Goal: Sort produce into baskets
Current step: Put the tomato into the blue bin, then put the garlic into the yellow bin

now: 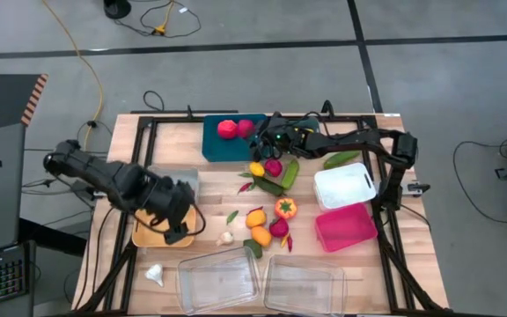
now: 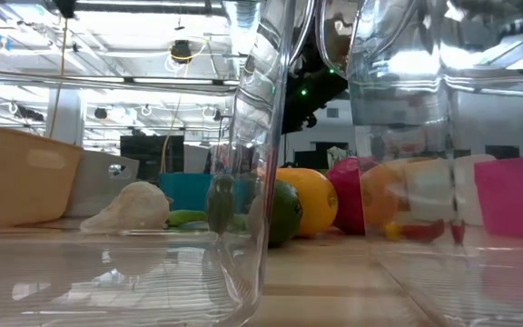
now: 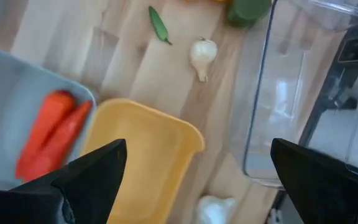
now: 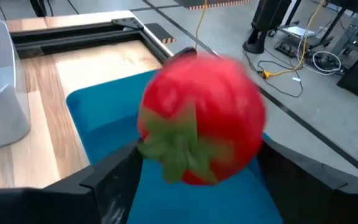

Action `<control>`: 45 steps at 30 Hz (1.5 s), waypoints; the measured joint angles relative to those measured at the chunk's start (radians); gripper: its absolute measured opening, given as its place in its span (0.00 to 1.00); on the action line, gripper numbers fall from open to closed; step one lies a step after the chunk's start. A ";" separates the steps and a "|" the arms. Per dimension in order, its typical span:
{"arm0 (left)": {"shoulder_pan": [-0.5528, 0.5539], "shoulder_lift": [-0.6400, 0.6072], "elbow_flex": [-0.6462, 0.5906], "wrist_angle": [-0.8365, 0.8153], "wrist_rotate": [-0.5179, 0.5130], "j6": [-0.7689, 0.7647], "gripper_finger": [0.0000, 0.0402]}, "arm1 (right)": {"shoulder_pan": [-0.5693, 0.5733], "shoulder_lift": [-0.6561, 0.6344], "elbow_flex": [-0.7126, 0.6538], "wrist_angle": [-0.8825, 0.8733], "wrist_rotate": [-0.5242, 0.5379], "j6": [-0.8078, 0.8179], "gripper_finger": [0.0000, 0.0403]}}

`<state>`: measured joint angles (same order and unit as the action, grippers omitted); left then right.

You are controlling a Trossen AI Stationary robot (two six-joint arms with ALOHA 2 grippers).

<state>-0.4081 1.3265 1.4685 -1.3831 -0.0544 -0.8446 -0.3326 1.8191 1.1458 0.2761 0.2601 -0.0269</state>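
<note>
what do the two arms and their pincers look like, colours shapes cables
Both arms are black, built of chunky jointed segments with dark cables along them. The left pincer ends in two broad, flat black fingers tapering to wedges. The right pincer has matching dark fingers, and a small green light glows near its wrist.

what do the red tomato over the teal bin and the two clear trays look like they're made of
Tomato: probably moulded plastic, its uniform red skin and stiff green calyx looking toy-like. Teal bin: apparently matte opaque plastic, evenly coloured. Clear trays: likely glossy transparent plastic; the wood shows through and their walls catch reflections.
</note>
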 joint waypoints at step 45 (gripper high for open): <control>-0.600 0.497 0.000 0.011 0.119 -1.091 0.96 | 0.101 -0.331 0.001 -0.207 0.003 -0.035 0.98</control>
<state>-1.0080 1.8239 1.4681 -1.3725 0.0647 -1.9355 -0.2315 1.4877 1.1469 0.0695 0.2627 -0.0617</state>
